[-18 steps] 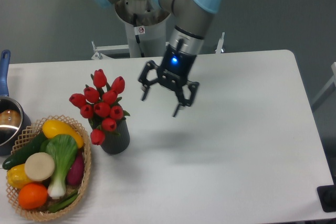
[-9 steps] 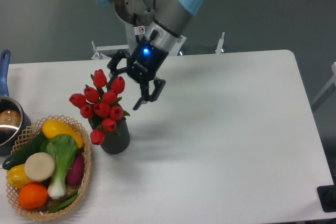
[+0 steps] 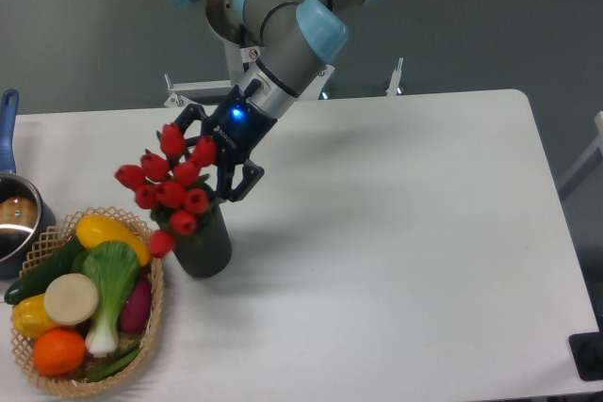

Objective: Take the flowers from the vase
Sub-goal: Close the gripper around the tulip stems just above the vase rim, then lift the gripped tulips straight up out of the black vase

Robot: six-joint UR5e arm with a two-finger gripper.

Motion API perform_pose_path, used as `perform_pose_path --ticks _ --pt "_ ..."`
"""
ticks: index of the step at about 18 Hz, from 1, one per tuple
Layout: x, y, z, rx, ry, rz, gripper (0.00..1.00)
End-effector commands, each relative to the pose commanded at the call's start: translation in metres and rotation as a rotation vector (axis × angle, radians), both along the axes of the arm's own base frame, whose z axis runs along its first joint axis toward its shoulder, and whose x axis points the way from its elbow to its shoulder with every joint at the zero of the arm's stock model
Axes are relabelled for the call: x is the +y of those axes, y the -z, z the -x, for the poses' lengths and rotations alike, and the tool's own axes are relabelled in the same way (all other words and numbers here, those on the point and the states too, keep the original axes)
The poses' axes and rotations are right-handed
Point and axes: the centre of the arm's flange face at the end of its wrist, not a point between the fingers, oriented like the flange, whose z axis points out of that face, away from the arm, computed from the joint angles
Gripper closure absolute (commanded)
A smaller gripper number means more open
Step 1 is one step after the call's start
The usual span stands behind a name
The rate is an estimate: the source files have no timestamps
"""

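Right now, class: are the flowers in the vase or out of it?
In. The flowers rise from the vase, which stands upright on the table; the end effector is at the bunch.

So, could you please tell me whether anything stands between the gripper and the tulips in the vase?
Nothing visible does. The gripper is already at the right side of the red tulips, its jaws spread beside the buds above the dark grey vase. The wicker basket of vegetables sits lower left, outside the approach.
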Motion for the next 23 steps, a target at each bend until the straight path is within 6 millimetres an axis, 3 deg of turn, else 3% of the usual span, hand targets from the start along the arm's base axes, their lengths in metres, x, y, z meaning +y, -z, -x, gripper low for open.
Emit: perform_pose_path --ticks 1,7,14,19,23 --pt "-0.001 -0.001 0.0 0.007 -0.003 0.006 1.0" --pt "-0.006 -0.021 0.001 0.022 -0.041 0.007 1.0" --pt "-0.012 -0.038 0.015 -0.001 -0.102 -0.001 1.0" --pt "-0.004 -0.092 0.043 -0.07 -0.23 -0.015 1.0" --pt "-0.007 -0.117 0.054 -0.139 -0.266 -0.061 1.0"
